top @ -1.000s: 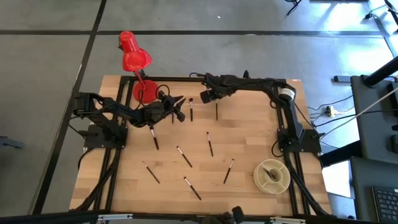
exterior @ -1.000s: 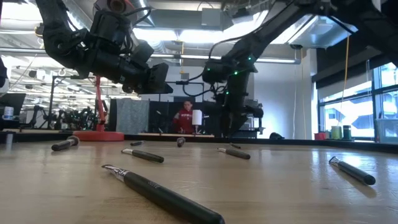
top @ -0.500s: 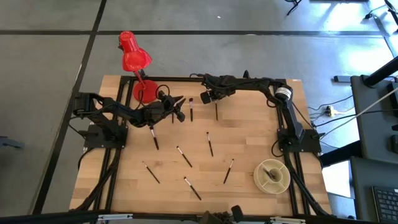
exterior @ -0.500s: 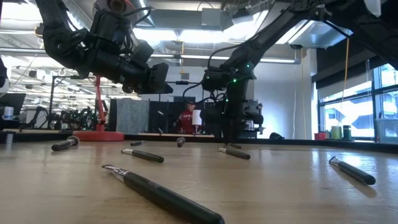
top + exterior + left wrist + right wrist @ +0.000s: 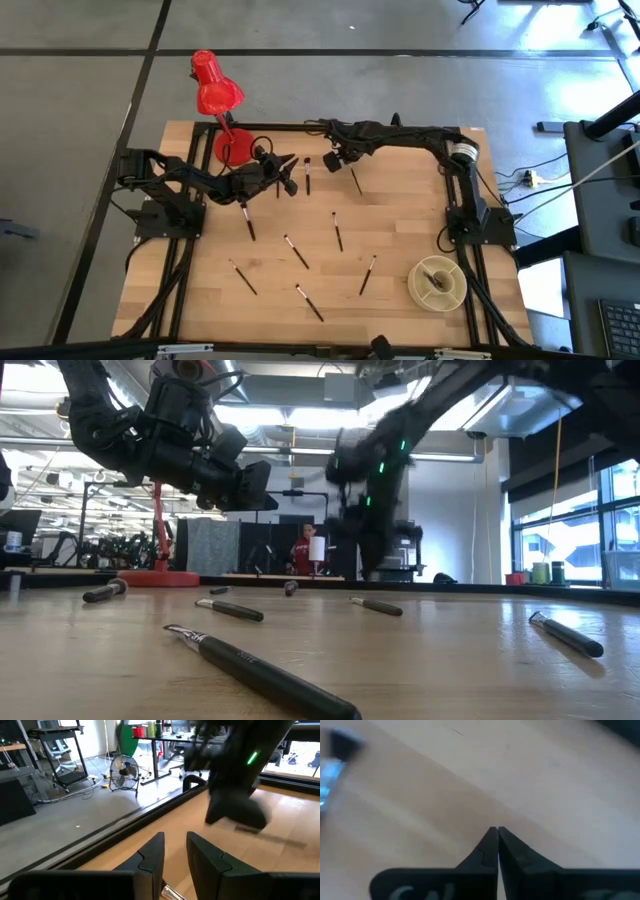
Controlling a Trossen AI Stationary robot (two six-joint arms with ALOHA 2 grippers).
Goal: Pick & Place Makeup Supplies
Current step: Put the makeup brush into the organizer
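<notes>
Brushes (image 5: 295, 251): mostly scattered on table (image 5: 400, 230), one in round tray (image 5: 437, 281). Right gripper (image 5: 330, 160): clenched, nothing seen between jaws; brush (image 5: 354, 181) just beside. Left gripper (image 5: 288, 173): parted, empty.

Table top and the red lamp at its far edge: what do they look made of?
The table top looks like light wood, butcher-block style: pale planks with visible seams and grain, and a matte to satin finish. The red lamp looks like painted metal or glossy plastic, since its shade is a uniform bright red with a sheen; which of the two cannot be told from here.
</notes>
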